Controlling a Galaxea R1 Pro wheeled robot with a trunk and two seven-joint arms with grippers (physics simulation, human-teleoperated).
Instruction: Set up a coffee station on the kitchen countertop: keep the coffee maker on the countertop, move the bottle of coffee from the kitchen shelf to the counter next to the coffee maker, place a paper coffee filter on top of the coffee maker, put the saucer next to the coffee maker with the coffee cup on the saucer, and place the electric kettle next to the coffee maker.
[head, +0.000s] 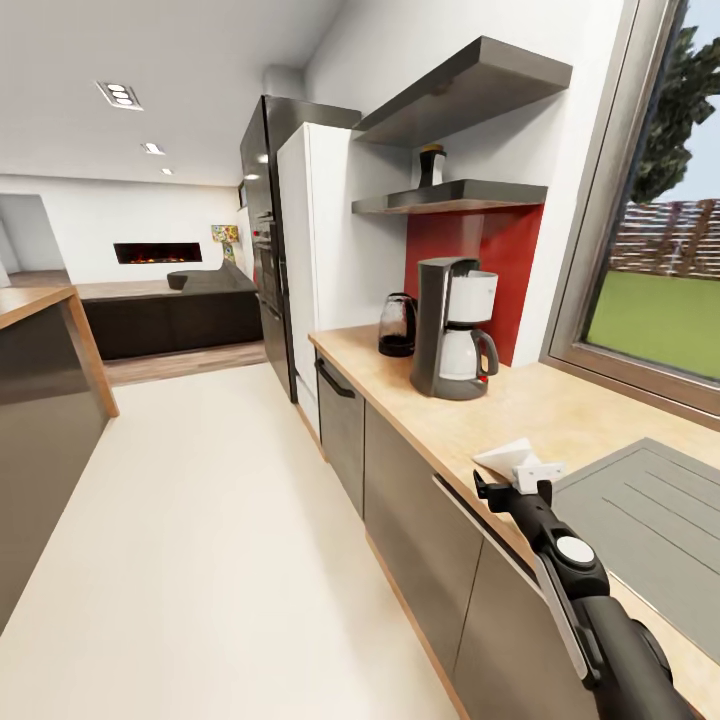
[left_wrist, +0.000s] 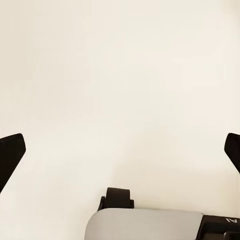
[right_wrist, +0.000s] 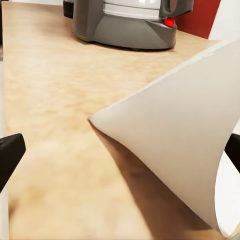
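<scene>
Beige counter (head: 560, 410) carries the filter (head: 508, 456) at its near edge, lying just ahead of the right gripper (head: 512, 488), whose fingers (right_wrist: 10, 155) are spread around it, cone tip toward the coffee maker (head: 452, 328) at eleven o'clock; left gripper (left_wrist: 120, 150) released over floor.

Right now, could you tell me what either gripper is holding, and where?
Nothing: both grippers are open. The right gripper sits around the paper filter, not clamped.

head: high, along kitchen countertop (head: 560, 410) | right wrist: close over it (shared) | left wrist: faces floor (left_wrist: 120, 90)
</scene>
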